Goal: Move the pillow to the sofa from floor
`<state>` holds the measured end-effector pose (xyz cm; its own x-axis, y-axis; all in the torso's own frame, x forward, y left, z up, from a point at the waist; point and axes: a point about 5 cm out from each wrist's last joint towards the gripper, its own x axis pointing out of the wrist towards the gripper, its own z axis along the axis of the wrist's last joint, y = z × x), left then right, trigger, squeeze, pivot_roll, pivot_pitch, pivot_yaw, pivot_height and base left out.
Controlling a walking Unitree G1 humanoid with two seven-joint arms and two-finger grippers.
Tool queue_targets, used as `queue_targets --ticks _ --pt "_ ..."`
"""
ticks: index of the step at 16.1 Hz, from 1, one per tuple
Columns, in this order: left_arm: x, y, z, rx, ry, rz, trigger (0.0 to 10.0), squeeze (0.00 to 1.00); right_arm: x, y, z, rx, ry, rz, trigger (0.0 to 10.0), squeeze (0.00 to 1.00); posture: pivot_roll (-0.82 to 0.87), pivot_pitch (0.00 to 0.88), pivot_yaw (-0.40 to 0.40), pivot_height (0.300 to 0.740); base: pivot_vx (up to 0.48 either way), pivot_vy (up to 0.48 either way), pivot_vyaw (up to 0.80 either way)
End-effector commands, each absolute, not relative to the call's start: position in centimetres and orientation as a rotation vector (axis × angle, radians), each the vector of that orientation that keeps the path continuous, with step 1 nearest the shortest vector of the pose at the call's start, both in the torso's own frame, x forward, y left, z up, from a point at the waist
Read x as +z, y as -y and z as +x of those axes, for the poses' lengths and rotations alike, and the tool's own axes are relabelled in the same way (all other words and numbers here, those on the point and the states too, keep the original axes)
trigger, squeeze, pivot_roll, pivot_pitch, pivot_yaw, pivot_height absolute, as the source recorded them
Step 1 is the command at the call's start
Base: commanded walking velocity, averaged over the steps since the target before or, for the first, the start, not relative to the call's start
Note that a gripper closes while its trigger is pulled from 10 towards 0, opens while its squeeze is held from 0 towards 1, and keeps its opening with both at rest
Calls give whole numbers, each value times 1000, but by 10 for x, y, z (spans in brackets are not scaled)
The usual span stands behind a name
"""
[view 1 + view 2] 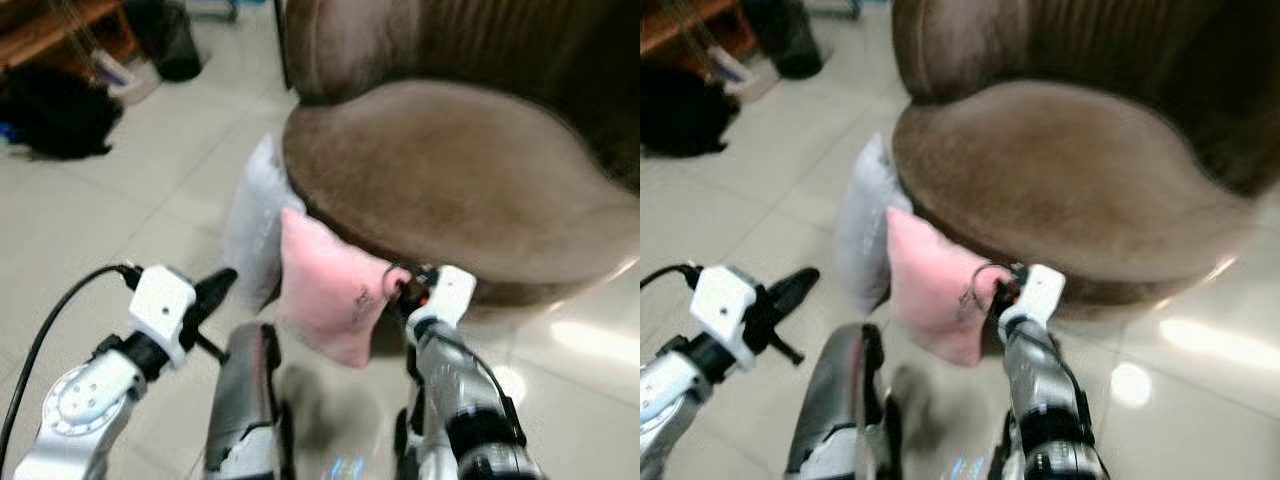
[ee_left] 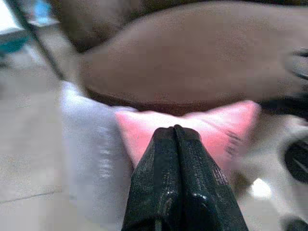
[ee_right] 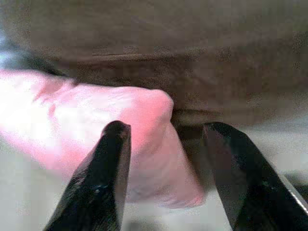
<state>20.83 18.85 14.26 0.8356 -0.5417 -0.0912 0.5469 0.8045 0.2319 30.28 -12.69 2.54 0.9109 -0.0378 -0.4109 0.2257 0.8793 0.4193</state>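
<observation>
A pink pillow (image 1: 325, 290) stands on the tiled floor, leaning against the front of the round brown sofa (image 1: 440, 170). My right gripper (image 3: 166, 126) is open at the pillow's upper right corner. That corner (image 3: 149, 106) lies between its two black fingers, and I cannot tell if they touch it. My left gripper (image 1: 225, 278) is shut on nothing and hangs in the air left of the pink pillow (image 2: 211, 130), pointing toward it. The whole picture is a little blurred.
A light grey pillow (image 1: 255, 220) leans on the sofa just left of the pink one. A black bag (image 1: 60, 110), a wooden shelf (image 1: 50, 25) and a dark bin (image 1: 170, 40) stand at the far left. Glossy floor (image 1: 570, 400) spreads to the right.
</observation>
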Motion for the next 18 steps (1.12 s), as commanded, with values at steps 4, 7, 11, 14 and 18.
queue_targets --ticks 4,7,11,14,18 --pt "156 -189 201 -676 -33 255 10000 0 24 132 306 -224 -332 650 10000 1000 230 280 129 510 0 0 0" --pt "145 -192 213 -704 -74 240 10000 0 33 129 315 -195 -249 732 10000 1000 239 305 125 510 0 0 0" --pt "125 -175 231 -701 -117 216 10000 0 38 106 320 -53 -258 690 10000 1000 242 321 113 510 0 0 0" --pt "131 -163 240 -696 -107 234 10000 0 37 88 322 -28 -298 602 10000 0 273 329 110 510 0 0 0" --pt "170 -168 241 -706 -71 263 10000 0 39 83 327 -87 -339 528 10000 0 299 336 117 510 0 0 0"
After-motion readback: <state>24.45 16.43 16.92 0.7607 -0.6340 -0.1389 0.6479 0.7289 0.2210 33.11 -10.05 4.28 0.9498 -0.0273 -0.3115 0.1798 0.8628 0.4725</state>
